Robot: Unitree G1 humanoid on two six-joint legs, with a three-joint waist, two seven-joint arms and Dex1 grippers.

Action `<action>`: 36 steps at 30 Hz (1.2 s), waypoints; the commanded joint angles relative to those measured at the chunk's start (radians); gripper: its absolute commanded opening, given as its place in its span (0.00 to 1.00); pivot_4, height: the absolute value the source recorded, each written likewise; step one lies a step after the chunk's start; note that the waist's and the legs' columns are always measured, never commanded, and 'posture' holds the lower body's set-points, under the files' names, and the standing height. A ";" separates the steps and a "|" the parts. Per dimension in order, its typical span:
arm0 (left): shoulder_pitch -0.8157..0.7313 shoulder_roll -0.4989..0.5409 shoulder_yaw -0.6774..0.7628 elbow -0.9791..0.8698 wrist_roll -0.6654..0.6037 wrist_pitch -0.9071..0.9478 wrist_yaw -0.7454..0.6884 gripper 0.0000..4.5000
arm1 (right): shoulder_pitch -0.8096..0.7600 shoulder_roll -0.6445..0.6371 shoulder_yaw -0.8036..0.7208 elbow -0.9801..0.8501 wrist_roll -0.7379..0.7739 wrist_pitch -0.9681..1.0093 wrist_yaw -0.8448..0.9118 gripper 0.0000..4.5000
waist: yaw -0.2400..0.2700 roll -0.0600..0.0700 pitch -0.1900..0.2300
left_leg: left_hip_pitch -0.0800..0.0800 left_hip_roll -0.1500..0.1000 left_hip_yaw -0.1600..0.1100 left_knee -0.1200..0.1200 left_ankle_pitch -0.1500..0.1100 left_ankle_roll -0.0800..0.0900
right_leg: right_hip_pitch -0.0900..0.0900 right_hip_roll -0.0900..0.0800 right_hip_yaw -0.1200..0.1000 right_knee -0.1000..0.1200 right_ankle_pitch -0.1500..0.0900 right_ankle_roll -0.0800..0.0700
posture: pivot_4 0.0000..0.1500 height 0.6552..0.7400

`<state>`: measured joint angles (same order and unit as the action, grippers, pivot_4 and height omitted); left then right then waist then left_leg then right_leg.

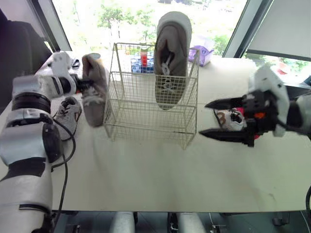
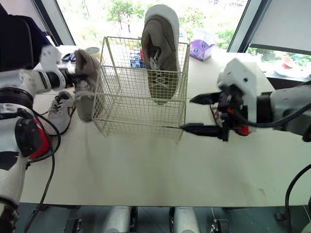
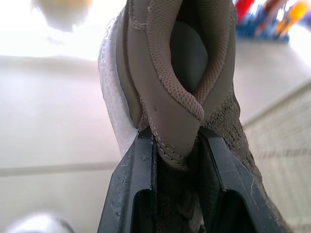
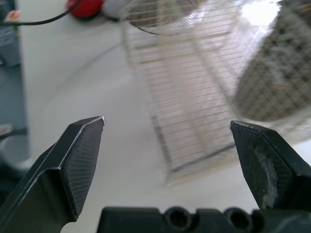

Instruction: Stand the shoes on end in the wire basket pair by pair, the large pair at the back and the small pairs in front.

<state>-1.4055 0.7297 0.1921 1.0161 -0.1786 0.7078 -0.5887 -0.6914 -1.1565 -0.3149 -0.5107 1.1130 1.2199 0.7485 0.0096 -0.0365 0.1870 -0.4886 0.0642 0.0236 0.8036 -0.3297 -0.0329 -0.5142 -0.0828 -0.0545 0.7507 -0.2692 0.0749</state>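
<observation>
A white wire basket (image 1: 150, 97) stands mid-table. One large tan shoe (image 1: 170, 58) stands on end inside it, toward its back right, heel up above the rim. The matching tan shoe (image 1: 95, 90) hangs just left of the basket, outside it, with my left gripper (image 1: 87, 83) shut on its heel collar (image 3: 177, 116). A small grey shoe (image 1: 68, 114) lies on the table below that hand. My right gripper (image 1: 209, 118) is open and empty, right of the basket, its fingers pointing at it. Behind it lie two small shoes, one white and brown, one red.
A purple box (image 1: 201, 53) and a blue rack with a red bottle (image 1: 143, 60) sit at the back of the table behind the basket. The table's front edge (image 1: 160, 209) runs close to me. A dark chair (image 1: 19, 48) stands at the far left.
</observation>
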 commanded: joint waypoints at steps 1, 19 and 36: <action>-0.110 0.084 0.013 -0.290 -0.003 -0.055 0.004 0.12 | -0.046 -0.028 -0.093 0.045 0.043 -0.003 -0.030 1.00 | -0.006 0.000 0.000 | -0.001 0.000 0.000 0.000 0.000 0.000 | -0.001 0.000 0.000 -0.001 0.001 0.002 | 1.00 0.00; 0.011 -0.323 0.025 -0.621 -0.019 -0.720 0.241 0.12 | -0.082 -0.023 -0.048 0.161 0.012 -0.075 0.002 1.00 | 0.004 0.005 -0.001 | 0.008 0.000 0.005 0.002 -0.001 0.003 | 0.013 -0.001 0.002 -0.014 0.008 0.004 | 1.00 0.00; 0.268 -0.480 -0.082 -0.700 0.071 -0.767 0.349 0.12 | 0.108 -0.035 -0.218 0.068 0.109 -0.049 -0.088 1.00 | 0.005 0.006 -0.002 | 0.010 0.000 0.005 0.000 -0.002 0.003 | 0.014 0.001 0.002 -0.014 0.009 0.006 | 1.00 0.00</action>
<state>-1.1350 0.2487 0.1174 0.3733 -0.1263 -0.0379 -0.2592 -0.5851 -1.1947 -0.5007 -0.4293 1.2162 1.1914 0.6679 0.0144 -0.0302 0.1851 -0.4782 0.0644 0.0284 0.8038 -0.3312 -0.0298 -0.5000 -0.0823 -0.0524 0.7363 -0.2604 0.0808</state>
